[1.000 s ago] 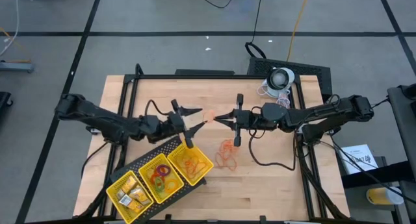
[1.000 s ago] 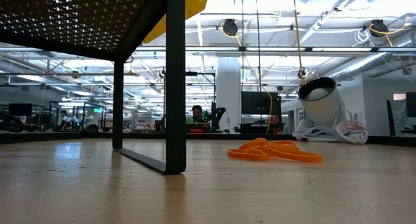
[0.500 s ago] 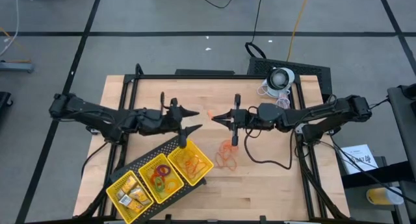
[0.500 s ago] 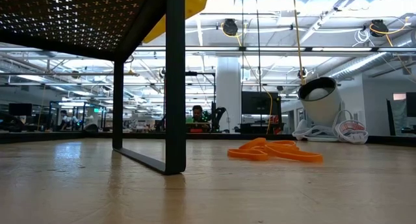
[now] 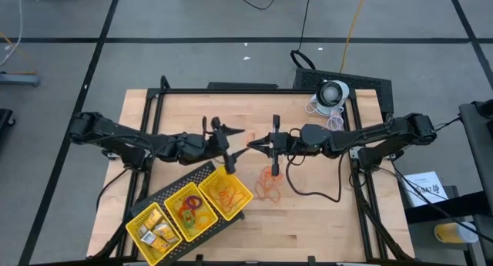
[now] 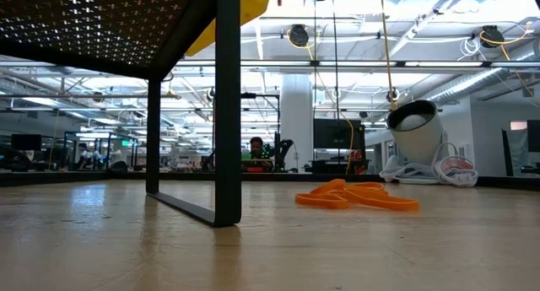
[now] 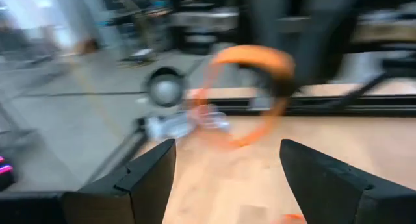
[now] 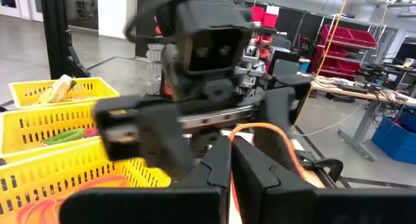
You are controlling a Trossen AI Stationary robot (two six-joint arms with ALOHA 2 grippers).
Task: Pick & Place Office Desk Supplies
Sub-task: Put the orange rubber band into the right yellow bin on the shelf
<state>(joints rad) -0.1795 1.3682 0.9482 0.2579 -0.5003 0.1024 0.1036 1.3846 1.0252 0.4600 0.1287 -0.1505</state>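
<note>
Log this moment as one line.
right tool: shut on orange rubber band | left tool: open, facing it | handover above table | loose bands remain

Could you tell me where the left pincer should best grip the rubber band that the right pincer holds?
Probably the free arc of the orange rubber band, away from the shut right pincer. The open left pincer faces it, so come straight on: the loop stands open there.

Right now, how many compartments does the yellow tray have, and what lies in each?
3. In the yellow tray: outer end compartment holds yellow-gold pieces, middle coloured rings, the one nearest the grippers orange rubber bands.
</note>
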